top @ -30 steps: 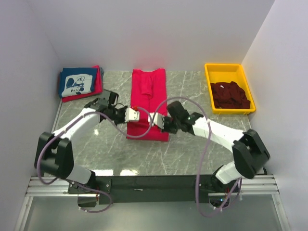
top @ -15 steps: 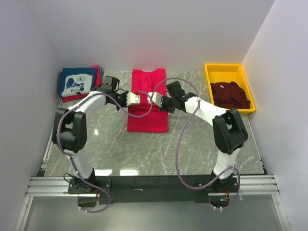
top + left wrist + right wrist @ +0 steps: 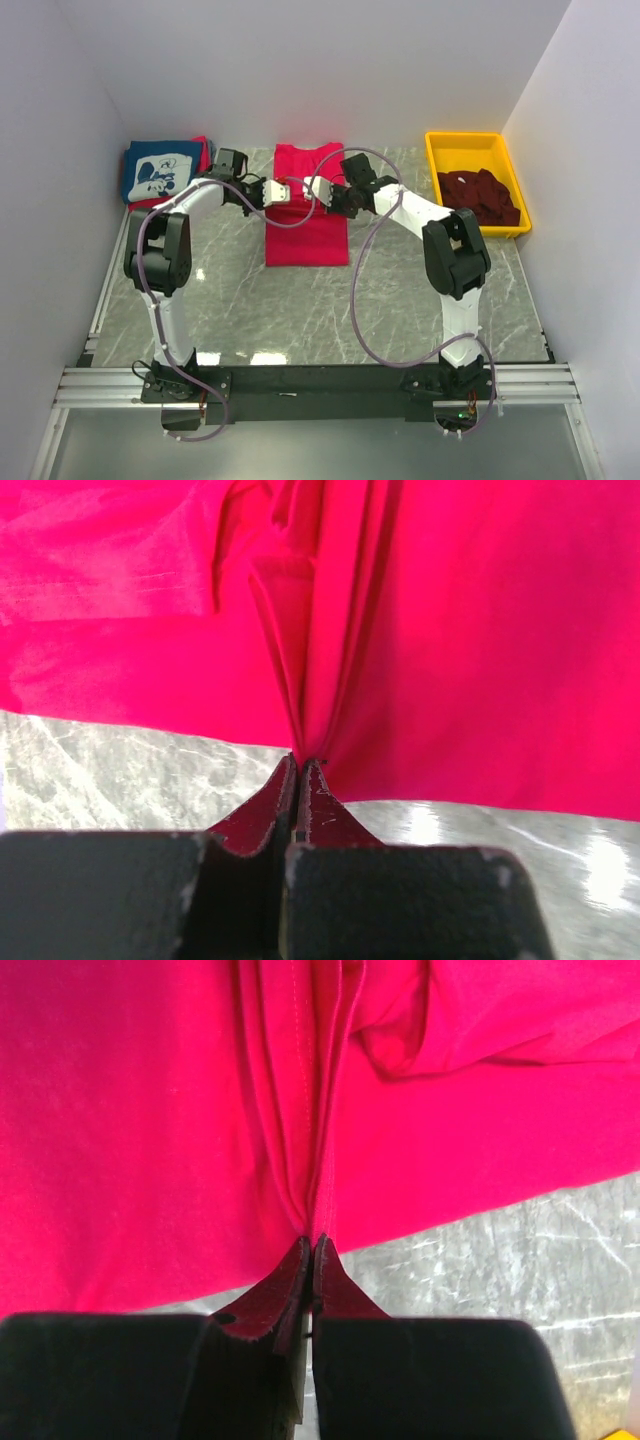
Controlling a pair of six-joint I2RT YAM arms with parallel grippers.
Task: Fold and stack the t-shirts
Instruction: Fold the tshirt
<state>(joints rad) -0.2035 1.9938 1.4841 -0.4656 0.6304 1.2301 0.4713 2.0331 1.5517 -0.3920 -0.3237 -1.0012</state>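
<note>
A bright red t-shirt [image 3: 307, 210] lies folded lengthwise on the marble table, centre back. My left gripper [image 3: 288, 190] is shut on its left edge and my right gripper [image 3: 322, 189] is shut on its right side. In the left wrist view the shut gripper [image 3: 300, 763] pinches gathered red cloth [image 3: 430, 630]. The right wrist view shows the same: the gripper [image 3: 311, 1241] pinches the red shirt [image 3: 150, 1110]. A folded navy t-shirt with a white graphic [image 3: 160, 170] lies on a red one [image 3: 205, 165] at back left. Dark maroon shirts [image 3: 480, 198] lie in the bin.
A yellow plastic bin [image 3: 470, 143] stands at the back right against the wall. White walls close in the table on three sides. Cables loop from both arms over the near half of the marble table [image 3: 300, 310].
Both grippers have carried the shirt's pinched cloth away from me toward the back, with the near edge still lying toward me. The arms now stretch far back.
</note>
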